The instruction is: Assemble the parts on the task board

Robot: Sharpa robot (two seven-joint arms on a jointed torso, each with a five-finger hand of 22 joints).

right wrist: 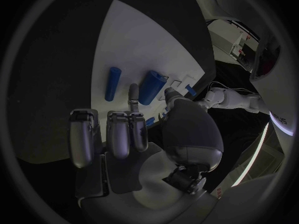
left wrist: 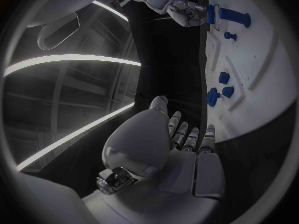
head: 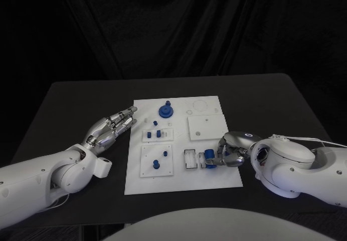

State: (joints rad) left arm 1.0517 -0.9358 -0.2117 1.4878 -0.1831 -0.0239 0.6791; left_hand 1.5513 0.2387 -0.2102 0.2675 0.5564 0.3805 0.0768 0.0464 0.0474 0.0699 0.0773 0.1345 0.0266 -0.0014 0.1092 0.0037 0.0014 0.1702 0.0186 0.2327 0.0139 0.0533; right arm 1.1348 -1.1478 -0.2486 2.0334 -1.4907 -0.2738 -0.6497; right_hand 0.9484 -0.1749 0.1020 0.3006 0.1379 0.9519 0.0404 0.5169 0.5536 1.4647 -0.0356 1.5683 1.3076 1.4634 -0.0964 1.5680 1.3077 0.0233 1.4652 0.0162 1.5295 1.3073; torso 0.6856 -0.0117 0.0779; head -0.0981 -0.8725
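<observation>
Board [head: 217,175], a white plate, lies in the middle of the black counter [head: 65,100] with blue parts spread across it.

At the left, the left hand [head: 111,129] rests just off the board's left edge, fingers straight and a little apart, holding nothing. It is best kept there, clear of the work but near enough to steady the board if it slides.

Moving right, two small blue pegs [head: 152,134] sit in an oblong block near the board's middle, and below them another block carries a standing peg [head: 155,164] and a smaller one. At the top sits a round blue gear [head: 166,110], and right of it a bare square plate [head: 206,126].

Further right, near the board's lower edge, a slotted holder [head: 190,158] lies beside a blue cylinder [head: 209,153]. The right hand [head: 225,154] is on this cylinder; in the right wrist view a finger and the thumb touch its end, with a second, thinner blue rod [right wrist: 112,83] lying just beside it. Whether the cylinder is truly pinched or only touched cannot be told.

The step in hand seems to be taking up this cylinder. To do it well, the hand should close evenly on the cylinder's sides so it does not roll, avoid nudging the rod, and lift straight up before turning it toward its seat.
</observation>
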